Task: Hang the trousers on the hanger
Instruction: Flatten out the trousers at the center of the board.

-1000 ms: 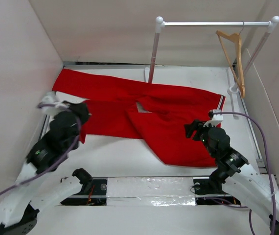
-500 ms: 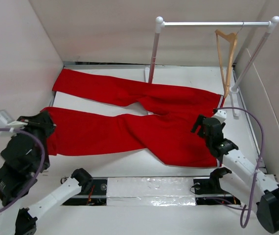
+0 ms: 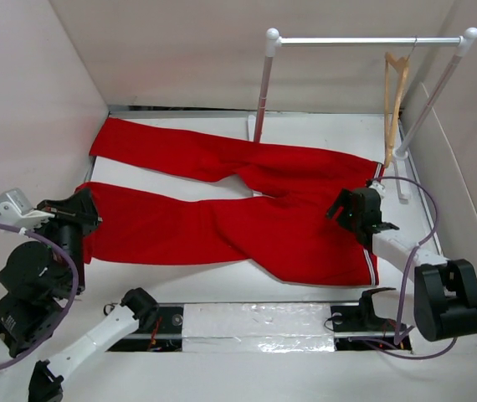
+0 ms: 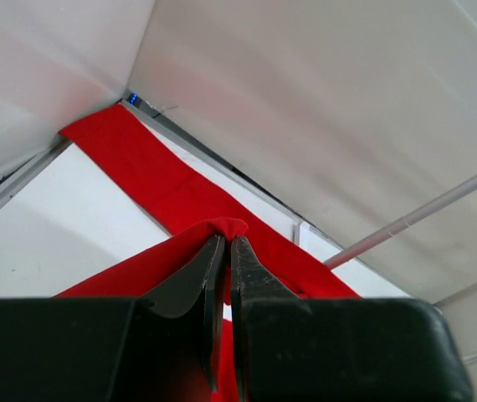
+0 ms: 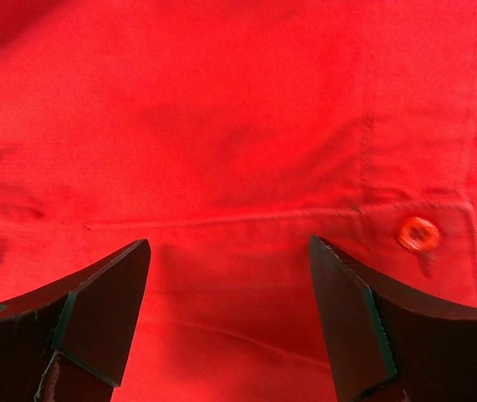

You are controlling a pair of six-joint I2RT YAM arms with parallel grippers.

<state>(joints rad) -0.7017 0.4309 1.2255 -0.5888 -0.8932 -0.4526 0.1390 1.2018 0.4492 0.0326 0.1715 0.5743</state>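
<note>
The red trousers lie spread flat across the table, legs to the left and the striped waistband at the right. My left gripper is shut on the hem of the near leg; in the left wrist view a fold of red fabric sits pinched between the tips. My right gripper is open, low over the trousers' seat near the waistband; in the right wrist view red cloth with a red button fills the space between the fingers. The wooden hanger hangs on the rail.
A white-and-silver clothes rail stands at the back right, its left post rising over the trousers. White walls close in the left, back and right sides. A taped strip runs along the near edge between the arm bases.
The near trouser leg has been pulled out straight to the left by my left gripper. My right gripper has moved towards the waistband. The hanger has swung to hang nearly edge-on.
</note>
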